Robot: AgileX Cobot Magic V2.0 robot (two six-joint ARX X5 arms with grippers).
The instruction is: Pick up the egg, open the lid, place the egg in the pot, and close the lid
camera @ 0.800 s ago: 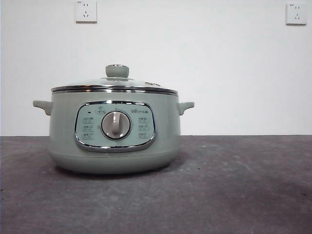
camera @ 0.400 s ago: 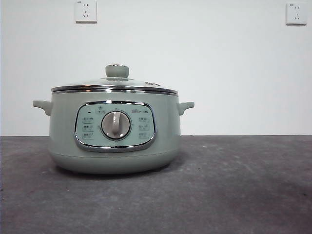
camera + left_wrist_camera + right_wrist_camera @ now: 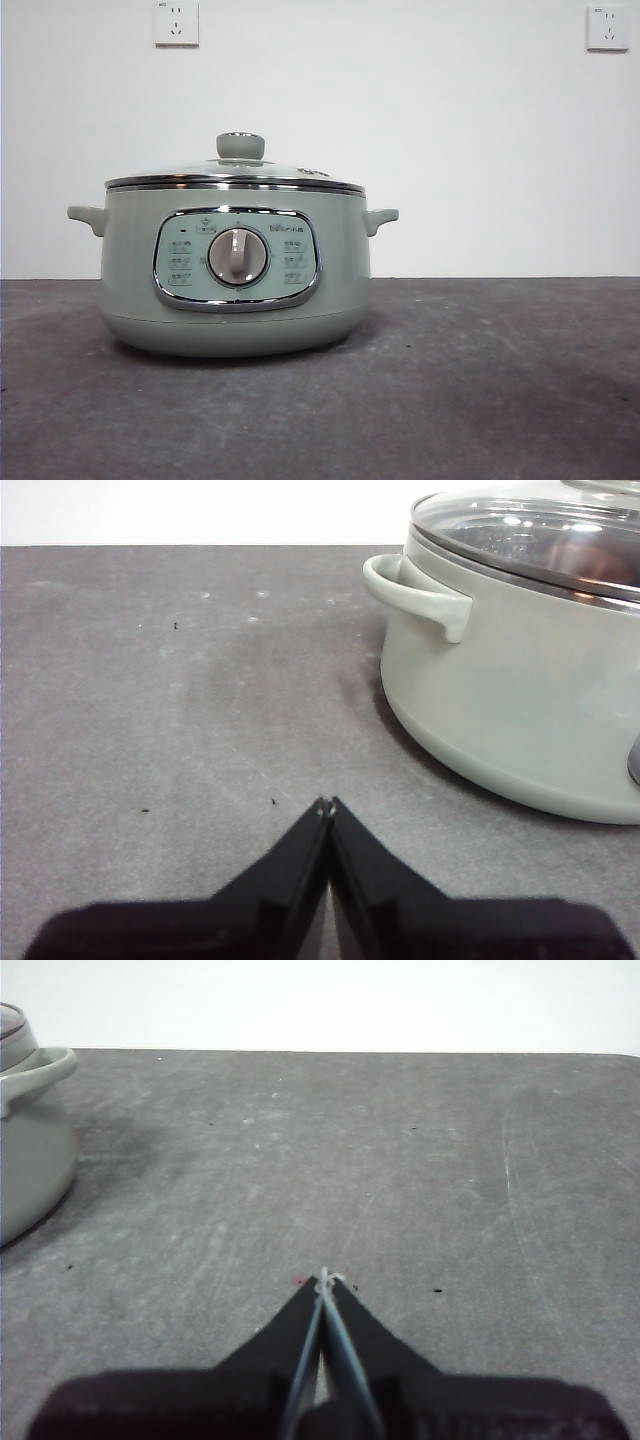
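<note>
The large round sage-green electric pot (image 3: 235,280) stands left of centre in the front view on the dark grey counter (image 3: 480,380), its chrome-framed control panel and silver-grey dial (image 3: 238,257) facing the camera. The domed glass lid with a steel rim (image 3: 235,176) sits closed on the pot, its pale green knob (image 3: 240,146) upright on top. No arm shows in this view.

In the left wrist view the left gripper (image 3: 326,806) hangs over bare counter with its black fingers pressed together — the pot fills the upper right of that frame, one side handle (image 3: 415,592) turned toward the fingers but well apart from them.

In the right wrist view the right gripper (image 3: 324,1282) also has its fingers pressed together over the counter; only the pot's edge and handle (image 3: 40,1068) show at the far left of that frame, well apart.

The egg is not visible in any view.
</note>
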